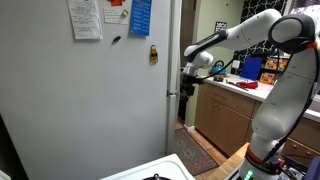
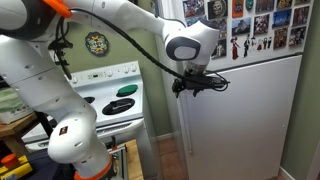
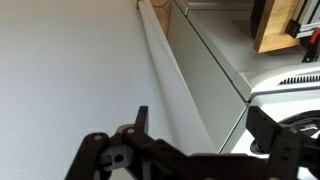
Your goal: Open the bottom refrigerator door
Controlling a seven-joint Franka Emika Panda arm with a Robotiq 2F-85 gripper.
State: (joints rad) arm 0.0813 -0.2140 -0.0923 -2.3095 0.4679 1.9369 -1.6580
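The bottom refrigerator door (image 1: 90,100) is a large pale grey-white panel. It shows in both exterior views (image 2: 245,120) and fills the left of the wrist view (image 3: 60,80). My gripper (image 1: 187,82) is at the door's vertical edge, near the top (image 2: 197,84). In the wrist view the gripper (image 3: 203,125) is open, with one finger over the door's face and the other beyond its rounded edge, so the edge lies between the fingers. Whether a finger touches the door cannot be told.
Brown wooden cabinets (image 1: 225,120) under a cluttered counter (image 1: 250,78) stand just past the door's edge. A white stove (image 2: 110,95) stands beside the fridge. The upper door carries many pictures (image 2: 250,25). A rug (image 1: 200,150) lies on the floor.
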